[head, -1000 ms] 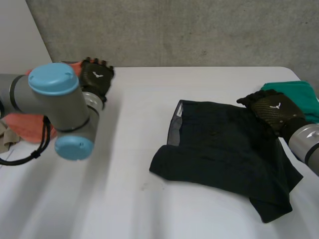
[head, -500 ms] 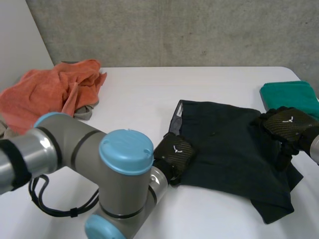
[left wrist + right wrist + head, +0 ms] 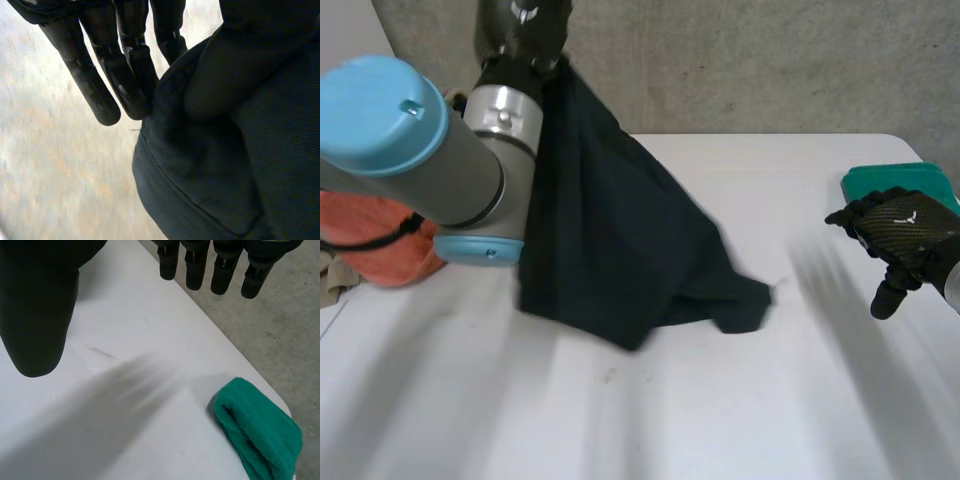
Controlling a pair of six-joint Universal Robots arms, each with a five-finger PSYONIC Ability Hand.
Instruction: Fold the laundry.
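There is one dark garment (image 3: 610, 240), one folded green towel (image 3: 910, 180), one crumpled orange cloth (image 3: 380, 245) with a scrap of beige cloth (image 3: 330, 275) under its near edge, and two black hands.

The left hand (image 3: 523, 25) is raised high above the far left part of the table (image 3: 720, 400). In the left wrist view the garment's edge (image 3: 215, 180) is pinched between its thumb and its fingers (image 3: 102, 85), with cloth bunched up in the grip.

The garment hangs from that hand, narrow at the top and widening downward. Its long axis runs steeply from the hand down toward the robot and slightly to the robot's right. The lower end rests on the table near the middle, with one corner trailing out to the right.

The right hand (image 3: 900, 232) is over the table's right side, just beside the towel and well apart from the garment. In the right wrist view its fingers (image 3: 225, 270) are straight and spread, with the thumb held wide, and it holds nothing. The towel (image 3: 260, 435) lies at the table's far right corner. The orange cloth lies at the far left, partly behind the left arm.
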